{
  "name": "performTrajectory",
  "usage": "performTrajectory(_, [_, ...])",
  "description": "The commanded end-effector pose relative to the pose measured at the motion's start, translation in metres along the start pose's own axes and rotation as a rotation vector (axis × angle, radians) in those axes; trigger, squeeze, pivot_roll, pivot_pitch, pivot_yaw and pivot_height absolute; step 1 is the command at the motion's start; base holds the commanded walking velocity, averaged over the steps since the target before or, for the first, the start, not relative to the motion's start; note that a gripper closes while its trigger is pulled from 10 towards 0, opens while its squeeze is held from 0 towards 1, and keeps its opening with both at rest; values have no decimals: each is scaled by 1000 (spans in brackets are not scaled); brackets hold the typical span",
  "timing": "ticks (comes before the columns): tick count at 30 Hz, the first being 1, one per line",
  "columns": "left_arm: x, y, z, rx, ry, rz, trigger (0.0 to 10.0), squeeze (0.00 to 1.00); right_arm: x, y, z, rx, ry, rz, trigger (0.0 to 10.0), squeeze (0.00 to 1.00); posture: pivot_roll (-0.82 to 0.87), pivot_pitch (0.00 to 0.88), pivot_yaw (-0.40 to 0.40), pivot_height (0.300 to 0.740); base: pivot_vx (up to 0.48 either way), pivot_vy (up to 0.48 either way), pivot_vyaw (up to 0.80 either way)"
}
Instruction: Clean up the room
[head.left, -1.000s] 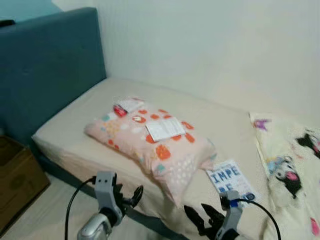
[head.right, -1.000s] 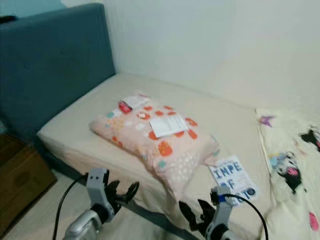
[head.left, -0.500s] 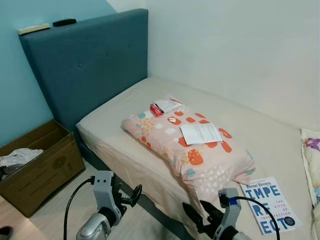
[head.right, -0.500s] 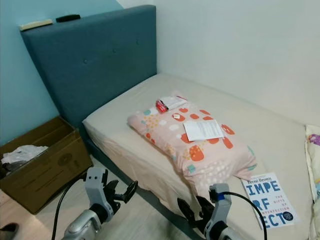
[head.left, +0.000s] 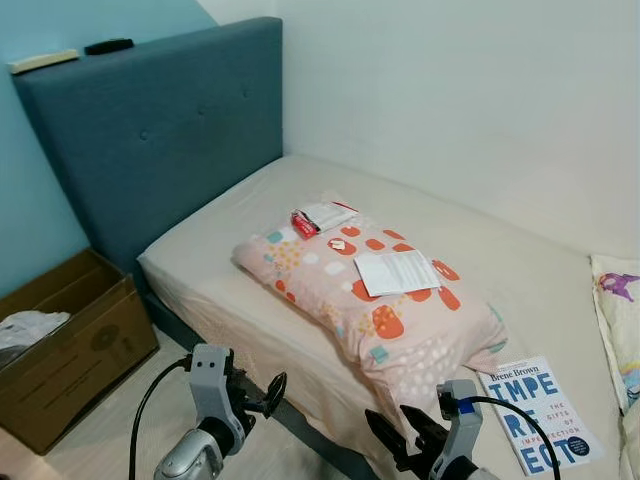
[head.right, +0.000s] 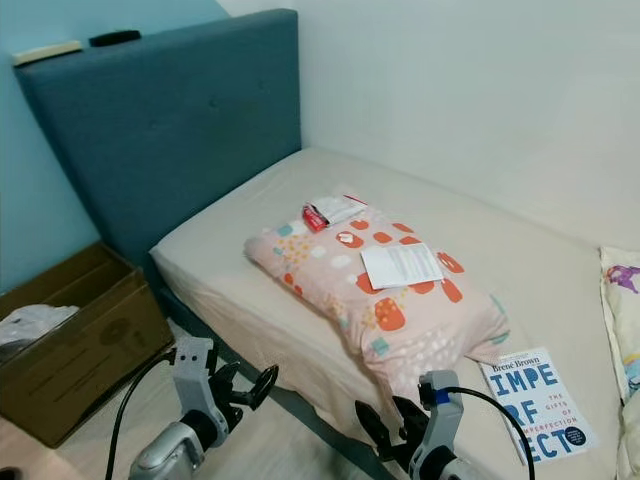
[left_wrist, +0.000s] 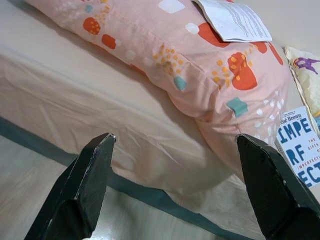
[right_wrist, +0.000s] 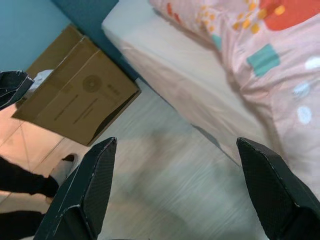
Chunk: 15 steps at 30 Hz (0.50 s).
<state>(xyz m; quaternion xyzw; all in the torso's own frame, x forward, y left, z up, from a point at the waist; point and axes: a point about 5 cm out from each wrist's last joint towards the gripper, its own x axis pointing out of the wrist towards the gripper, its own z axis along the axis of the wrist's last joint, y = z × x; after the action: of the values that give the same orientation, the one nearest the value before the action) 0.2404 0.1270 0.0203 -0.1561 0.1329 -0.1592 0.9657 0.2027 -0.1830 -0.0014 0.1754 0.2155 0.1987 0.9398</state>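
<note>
My left gripper (head.left: 262, 392) and right gripper (head.left: 395, 437) hang low, jaws wide and empty, ready to grasp; the pillow (head.left: 370, 300) lies askew at twelve o'clock on the bed (head.left: 200, 270), a paper (head.left: 396, 272) on top, so I judge it needs tidying. The book (head.left: 535, 412) sits at two o'clock; the box (head.left: 70, 350) at nine.

Both arms low in front, idle; left pincer (head.left: 262, 391) fingers spread wide, empty; right pincer (head.left: 397, 437) same, fingers apart, empty

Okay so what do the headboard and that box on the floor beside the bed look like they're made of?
The headboard looks like padded fabric upholstery, matte teal, with button tufts dimpling its face. The box looks like plain brown cardboard: dull surface, open folded flaps and a faint printed mark on its side.
</note>
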Motion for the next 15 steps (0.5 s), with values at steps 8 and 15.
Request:
performTrajectory(8, [-4, 4, -6, -27, 13, 24, 10000, 0, 0, -2, 2, -26, -4, -27, 10000, 0, -23, 30, -65, 726, 296, 0, 0])
performTrajectory(15, [-4, 3, -7, -32, 11, 30, 10000, 0, 0, -4, 3, -36, 2, -32, 10000, 0, -27, 26, -71, 726, 296, 0, 0])
